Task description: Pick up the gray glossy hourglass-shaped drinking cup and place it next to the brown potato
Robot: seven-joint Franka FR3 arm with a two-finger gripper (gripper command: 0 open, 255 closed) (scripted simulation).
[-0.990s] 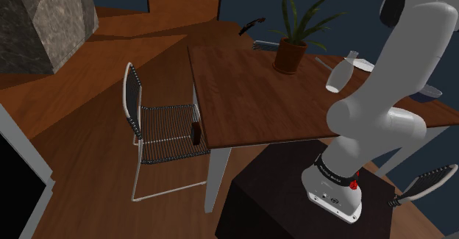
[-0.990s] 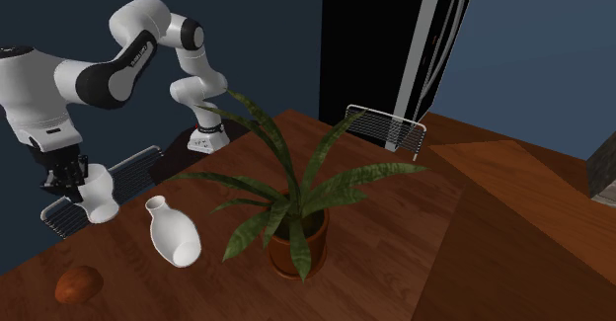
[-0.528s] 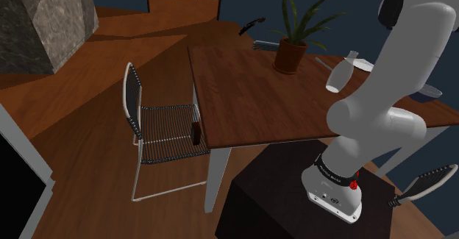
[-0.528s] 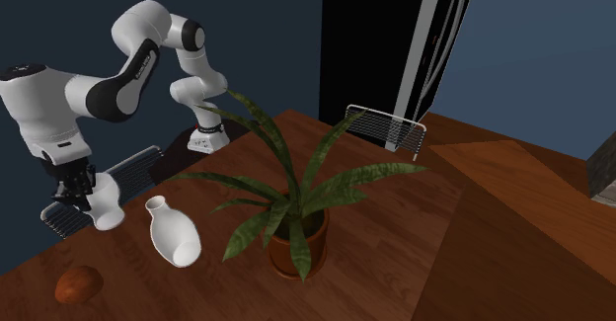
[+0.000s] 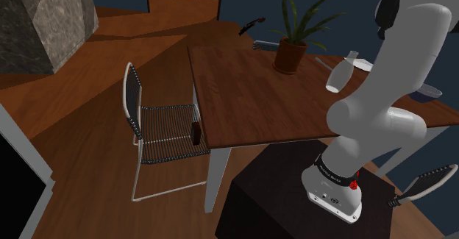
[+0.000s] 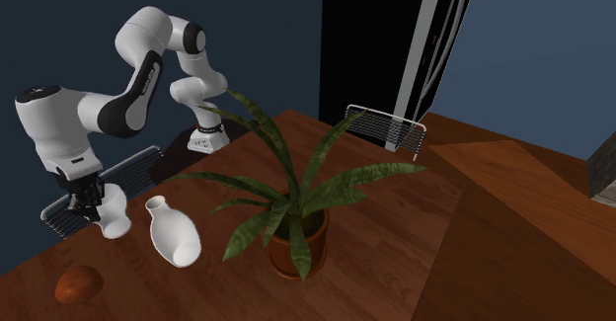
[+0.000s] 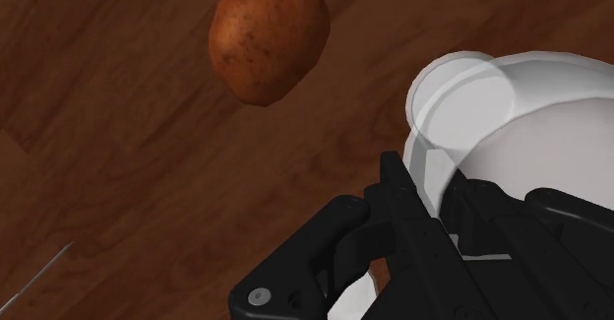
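My black gripper (image 6: 89,197) is shut on the rim of a pale grey glossy cup (image 6: 115,215), which hangs tilted just above the wooden table (image 6: 395,240). In the wrist view one finger (image 7: 399,205) sits outside the cup's (image 7: 521,121) wall and the other inside it. The brown potato (image 6: 77,284) lies on the table near its edge, a short way from the cup on the side towards the second exterior view's bottom. Past the gripper (image 7: 443,210) in the wrist view, the potato (image 7: 269,37) rests on bare wood.
A white vase (image 6: 173,232) stands right beside the cup, and a potted plant (image 6: 296,240) stands beyond it. In the shoulder view the vase (image 5: 340,76) and plant (image 5: 290,54) are at the table's far side. A wire chair (image 5: 158,131) stands at the table's (image 5: 250,98) left.
The arm has carried the cup towards the second exterior view's right and slightly down, closer to the white vase. The potato, vase and plant have not moved.
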